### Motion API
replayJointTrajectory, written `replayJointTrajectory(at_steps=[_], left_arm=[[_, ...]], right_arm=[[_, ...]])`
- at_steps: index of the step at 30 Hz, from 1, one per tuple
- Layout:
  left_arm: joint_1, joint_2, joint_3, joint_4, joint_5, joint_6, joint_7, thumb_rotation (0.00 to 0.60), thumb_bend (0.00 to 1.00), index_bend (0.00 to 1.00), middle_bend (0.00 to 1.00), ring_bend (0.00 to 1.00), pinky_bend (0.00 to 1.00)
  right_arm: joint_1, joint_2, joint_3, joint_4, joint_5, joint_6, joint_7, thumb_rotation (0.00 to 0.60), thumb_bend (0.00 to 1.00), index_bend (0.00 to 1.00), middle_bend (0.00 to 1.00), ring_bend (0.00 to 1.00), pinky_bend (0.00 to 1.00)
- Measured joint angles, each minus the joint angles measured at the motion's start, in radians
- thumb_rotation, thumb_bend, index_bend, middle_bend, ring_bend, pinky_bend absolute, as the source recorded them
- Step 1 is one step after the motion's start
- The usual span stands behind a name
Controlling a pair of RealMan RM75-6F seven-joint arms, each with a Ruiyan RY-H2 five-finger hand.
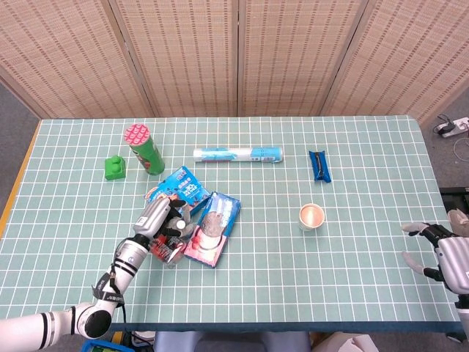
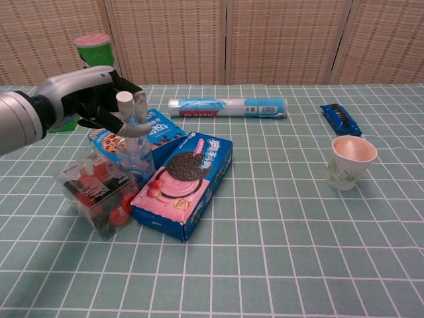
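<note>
Left hand (image 2: pixel 93 99) is wrapped about the neck of a small clear bottle (image 2: pixel 134 154), its fingers (image 2: pixel 130 127) closed on the bottle just under the white cap, and the bottle is seen tilted a little toward the hand. Nearest the front edge of the table (image 2: pixel 298 265), a clear tub of red sweets (image 2: pixel 96 189) is found touching the bottle's left side, and a pink and blue biscuit box (image 2: pixel 185 184) is laid just beside the bottle on its right. A blue cookie pack (image 2: pixel 156 132) is set right behind the bottle, partly covered by it.

Right hand (image 1: pixel 440 253) is seen only in the head view, at the near right edge of the table, with its fingers spread apart and nothing held between them. A paper cup (image 2: pixel 350 162) is stood upright well apart from both hands, on the right half of the table. Farther back, a dark blue snack bar (image 2: pixel 339 119) is laid behind the cup, and a long blue and white roll (image 2: pixel 227 106) is laid on its side near the middle. At the far left, a green canister (image 1: pixel 143 149) with a red lid is stood upright, with a green toy block (image 1: pixel 114 168) just beside it.
</note>
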Motion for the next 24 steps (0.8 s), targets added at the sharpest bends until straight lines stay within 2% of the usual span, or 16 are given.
replayJointTrajectory(at_steps=[14,24], left_arm=[[0.004,0.022,0.004,-0.052,0.006,0.031,0.045,0.600,0.31,0.83,1.00,1.00,1.00],[0.005,-0.005,0.010,-0.024,0.030,0.082,0.086,0.600,0.39,0.79,1.00,1.00,1.00]], right_arm=[[0.001,0.000,-0.003,0.001,-0.005,0.000,0.000,0.600,0.21,0.37,0.44,0.39,0.60],[0.003,0.000,-0.002,0.002,-0.001,-0.005,0.003,0.600,0.21,0.37,0.44,0.39,0.60]])
